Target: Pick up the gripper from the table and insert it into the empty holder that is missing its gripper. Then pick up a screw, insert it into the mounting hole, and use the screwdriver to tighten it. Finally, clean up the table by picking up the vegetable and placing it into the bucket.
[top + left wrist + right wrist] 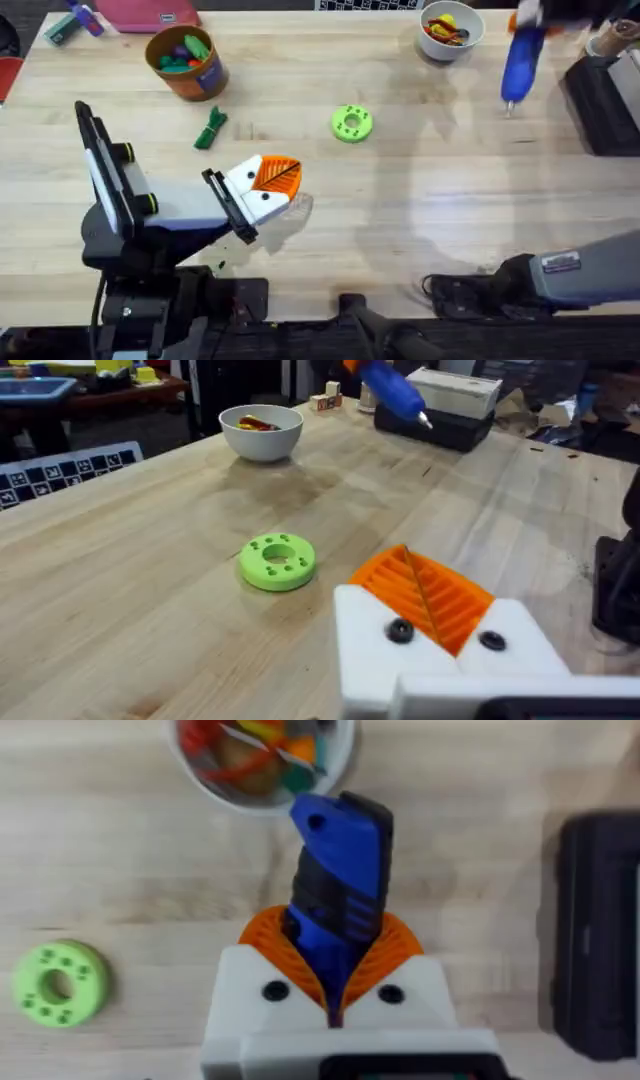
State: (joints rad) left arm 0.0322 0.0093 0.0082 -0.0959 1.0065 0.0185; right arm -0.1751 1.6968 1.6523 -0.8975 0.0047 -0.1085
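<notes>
Overhead view: a pale wooden bench [420, 200]. The left gripper [272, 185], white with orange ribbed pads, sits low over the bench left of centre, and its jaws are closed with nothing between them. Just to its right, a little farther back, lies a green ring-shaped part [351, 123] with small holes. Left of that lies a small green vegetable [211, 129], and beyond it, at the far left, stands a brown bucket [187, 62] with colourful items inside. A white bowl [451, 30] of small mixed pieces stands at the back, right of centre. A blue screwdriver [521, 60] hangs tip down just right of the bowl, and a black box [608, 100] sits at the far right edge.

Left wrist view: the left arm's closed orange pads [425, 597] are in front, the green ring-shaped part [278, 561] lies just beyond them, and the white bowl [261, 431] stands farther back. The blue screwdriver [392, 392] hangs near the black box [440, 422].

Right wrist view: the right gripper [333, 982] has its jaws clamped on the blue screwdriver [338, 885], above the bench. The white bowl [262, 758] lies just beyond the screwdriver.
</notes>
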